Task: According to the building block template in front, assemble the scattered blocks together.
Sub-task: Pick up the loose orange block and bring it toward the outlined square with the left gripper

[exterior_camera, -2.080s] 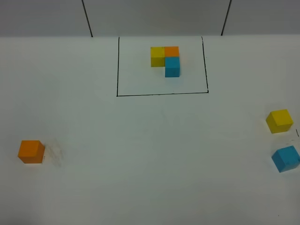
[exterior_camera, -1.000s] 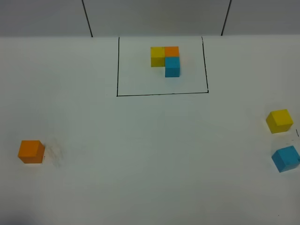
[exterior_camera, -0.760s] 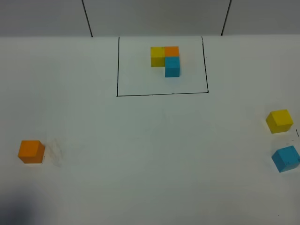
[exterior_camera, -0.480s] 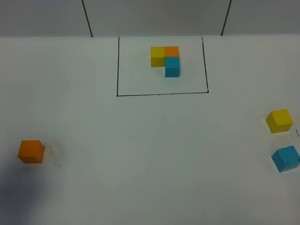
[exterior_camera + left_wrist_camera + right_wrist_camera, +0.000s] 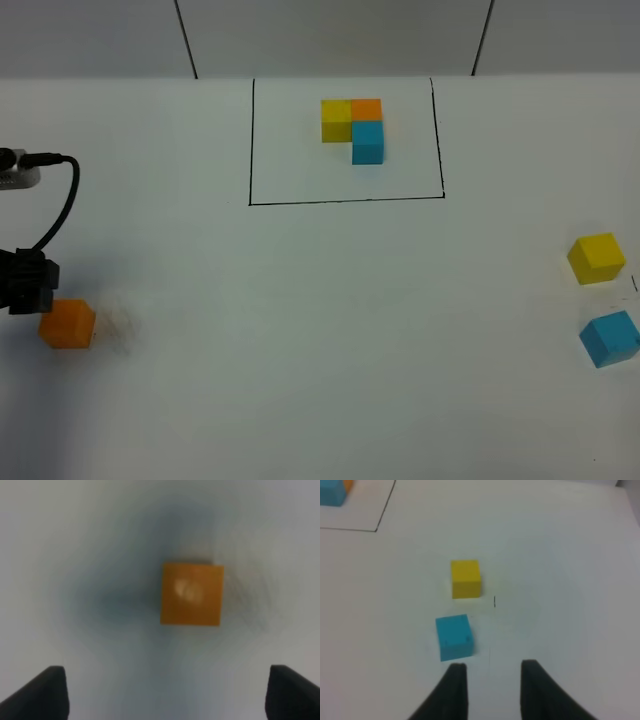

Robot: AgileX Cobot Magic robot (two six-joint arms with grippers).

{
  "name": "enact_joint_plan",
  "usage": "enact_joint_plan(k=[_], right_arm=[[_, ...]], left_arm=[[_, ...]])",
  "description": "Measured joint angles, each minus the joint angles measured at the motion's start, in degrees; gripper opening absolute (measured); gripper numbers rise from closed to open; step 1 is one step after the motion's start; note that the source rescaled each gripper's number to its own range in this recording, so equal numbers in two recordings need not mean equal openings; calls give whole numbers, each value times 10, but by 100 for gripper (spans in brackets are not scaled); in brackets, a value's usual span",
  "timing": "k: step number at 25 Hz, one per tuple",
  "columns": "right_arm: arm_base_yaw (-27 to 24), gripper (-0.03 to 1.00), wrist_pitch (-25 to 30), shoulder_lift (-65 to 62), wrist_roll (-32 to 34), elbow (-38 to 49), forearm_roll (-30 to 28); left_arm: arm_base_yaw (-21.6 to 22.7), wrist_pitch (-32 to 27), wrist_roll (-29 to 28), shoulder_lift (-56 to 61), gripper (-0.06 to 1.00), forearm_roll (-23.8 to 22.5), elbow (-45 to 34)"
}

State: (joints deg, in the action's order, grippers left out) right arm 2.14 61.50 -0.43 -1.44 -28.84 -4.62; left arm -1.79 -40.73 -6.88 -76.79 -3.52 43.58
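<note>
Above the matte orange cube (image 5: 191,594), left claw (image 5: 166,680) wide, right claw (image 5: 492,666) narrow.

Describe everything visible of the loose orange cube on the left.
The orange cube is a small, matte, solid-colour block with crisp edges. The left wrist view, which is blurred, shows a pale smudge on its top face. It sits flat on the white table, alone at the left, far from the framed template. Nothing visibly touches it. The open left gripper hovers over it, fingers wide apart.
</note>
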Motion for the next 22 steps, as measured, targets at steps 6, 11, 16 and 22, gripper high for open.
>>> enact_joint_plan(k=[6,11,16,22], right_arm=[[0,0,0,0,0,0,0],[0,0,0,0,0,0,0],[0,0,0,0,0,0,0],[0,0,0,0,0,0,0]], left_arm=[[0,58,27,-79,68,29,1],[0,98,43,-145,68,43,1],[0,131,44,-202,68,43,1],[0,166,45,-255,49,41,2]])
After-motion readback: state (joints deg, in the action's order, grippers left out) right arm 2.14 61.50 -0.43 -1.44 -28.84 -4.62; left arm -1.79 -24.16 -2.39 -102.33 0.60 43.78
